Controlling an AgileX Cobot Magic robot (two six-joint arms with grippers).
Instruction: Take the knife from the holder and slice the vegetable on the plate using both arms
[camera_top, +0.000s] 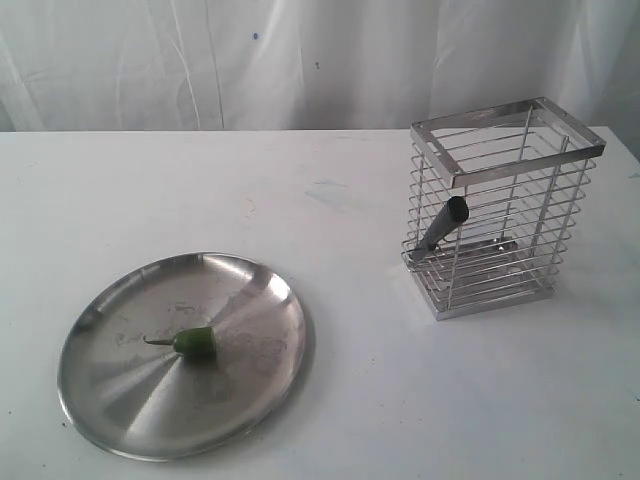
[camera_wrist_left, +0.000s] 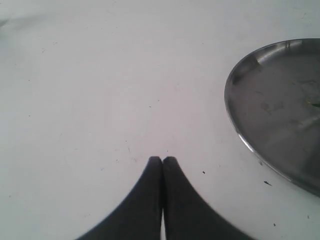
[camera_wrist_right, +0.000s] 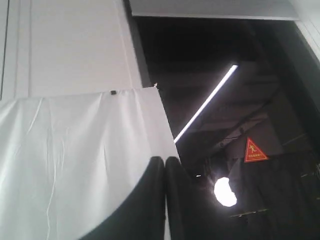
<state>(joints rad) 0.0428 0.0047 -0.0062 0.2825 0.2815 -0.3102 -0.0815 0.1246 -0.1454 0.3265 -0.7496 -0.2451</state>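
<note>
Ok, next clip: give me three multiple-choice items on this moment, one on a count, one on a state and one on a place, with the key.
1. In how many pieces is the vegetable on the plate?
A one; B two; C four.
2. The left gripper is:
A wide open; B shut on the vegetable; C shut on nothing.
3. Where is the knife?
A on the plate; B in the holder; C in the left gripper.

Key:
1 A, a single green piece with its stem lies on the plate.
2 C, its jaws meet with nothing between them in the left wrist view.
3 B, its black handle leans against the wire bars of the holder.
</note>
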